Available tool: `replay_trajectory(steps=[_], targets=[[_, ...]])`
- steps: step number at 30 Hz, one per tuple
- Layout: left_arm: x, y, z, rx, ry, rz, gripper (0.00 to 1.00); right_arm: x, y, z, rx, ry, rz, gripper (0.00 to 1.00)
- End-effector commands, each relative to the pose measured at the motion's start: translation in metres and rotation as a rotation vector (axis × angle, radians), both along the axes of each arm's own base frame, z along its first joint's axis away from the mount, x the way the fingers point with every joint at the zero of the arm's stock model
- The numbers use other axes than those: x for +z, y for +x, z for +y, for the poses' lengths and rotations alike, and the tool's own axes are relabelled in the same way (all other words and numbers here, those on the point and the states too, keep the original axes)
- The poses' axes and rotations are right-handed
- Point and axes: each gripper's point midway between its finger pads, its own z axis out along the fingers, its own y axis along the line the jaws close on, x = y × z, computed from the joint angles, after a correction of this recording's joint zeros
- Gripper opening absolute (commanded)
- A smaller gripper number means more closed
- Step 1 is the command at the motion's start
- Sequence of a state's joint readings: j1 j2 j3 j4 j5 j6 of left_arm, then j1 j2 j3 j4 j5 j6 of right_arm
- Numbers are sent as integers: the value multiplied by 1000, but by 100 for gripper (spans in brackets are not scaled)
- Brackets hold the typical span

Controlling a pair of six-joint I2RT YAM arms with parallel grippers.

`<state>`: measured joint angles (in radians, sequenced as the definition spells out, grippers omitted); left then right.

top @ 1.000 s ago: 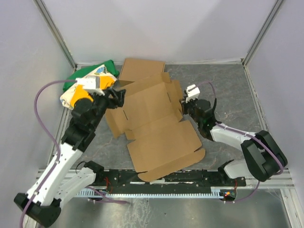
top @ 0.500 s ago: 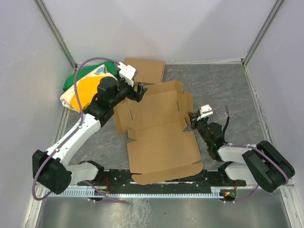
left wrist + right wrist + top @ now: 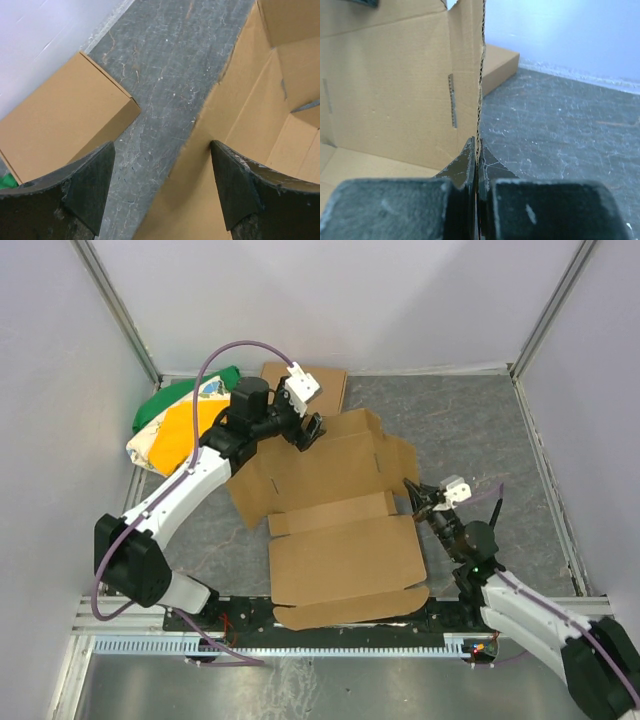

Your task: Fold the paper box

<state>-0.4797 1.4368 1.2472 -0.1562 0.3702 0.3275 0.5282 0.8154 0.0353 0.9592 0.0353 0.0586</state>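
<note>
Grey tabletop (image 3: 480,430) showed open right of the paper box (image 3: 340,540), lying centre. Your right gripper (image 3: 476,150) clamped its upright flap edge; your left gripper (image 3: 160,145) gaped over the rear edge, near the finished box (image 3: 60,125).

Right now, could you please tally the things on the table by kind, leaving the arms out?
Paper box, a die-cut sheet being folded: 1
Ready-made cardboard box: 1
Green, yellow and white cloths: 3
Total: 5
</note>
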Motion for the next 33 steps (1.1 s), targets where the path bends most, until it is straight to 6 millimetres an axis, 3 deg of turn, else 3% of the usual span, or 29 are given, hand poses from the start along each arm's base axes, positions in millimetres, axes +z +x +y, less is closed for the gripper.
replay_trajectory(steps=[1, 3, 5, 9, 12, 15, 17, 21, 22, 26, 33], targets=[[16, -1, -12, -111, 35, -47, 83, 5, -11, -2, 21, -27, -5, 2], [13, -8, -18, -171, 41, -15, 81, 8, -12, -9, -8, -16, -15, 2], [5, -22, -25, -240, 38, 45, 70, 8, -11, -7, -3, -17, -7, 2], [-6, -38, -30, -285, 37, 111, 21, -5, -4, -1, 8, -29, 61, 2], [-16, -35, -24, -200, 78, 125, 4, -15, 1, 6, 20, -33, 127, 6], [-26, -38, -22, -159, 129, 131, 3, -18, 3, 14, 50, -26, 174, 16], [-32, -41, -22, -138, 156, 126, 3, -19, 4, 16, 52, -14, 216, 37], [-28, -46, -25, -103, 146, 80, 3, -15, 2, 15, 32, 17, 321, 96], [-25, -48, -24, -93, 141, 46, 3, -13, 1, 13, 18, 36, 342, 100], [-14, -54, -15, -41, 115, -103, 3, 0, -11, 0, -25, 93, 384, 99], [10, -87, -12, -46, 75, -291, 3, 29, -27, -35, -174, 70, 482, 99]])
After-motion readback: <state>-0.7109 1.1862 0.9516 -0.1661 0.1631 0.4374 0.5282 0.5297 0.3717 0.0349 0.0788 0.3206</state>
